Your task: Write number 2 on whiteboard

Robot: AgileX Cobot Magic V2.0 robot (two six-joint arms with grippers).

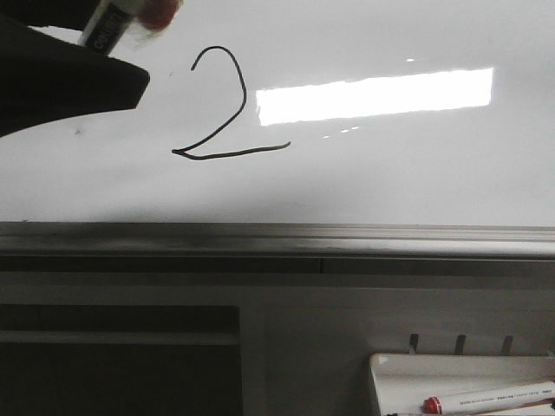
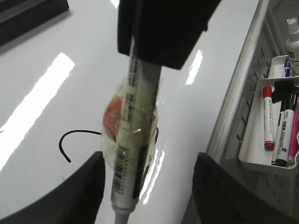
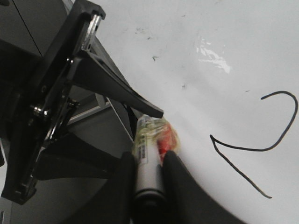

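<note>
In the front view's upper left, the right gripper point(image 3: 148, 161) clamps a marker point(image 1: 121, 19), tilted beside the number 2 point(image 1: 227, 108) on the whiteboard point(image 1: 416, 165). The left gripper's point(image 2: 148, 186) fingers stand spread.

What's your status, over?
Right gripper shut on marker, left gripper open. Number 2 drawn on whiteboard. Nothing covering it.
</note>
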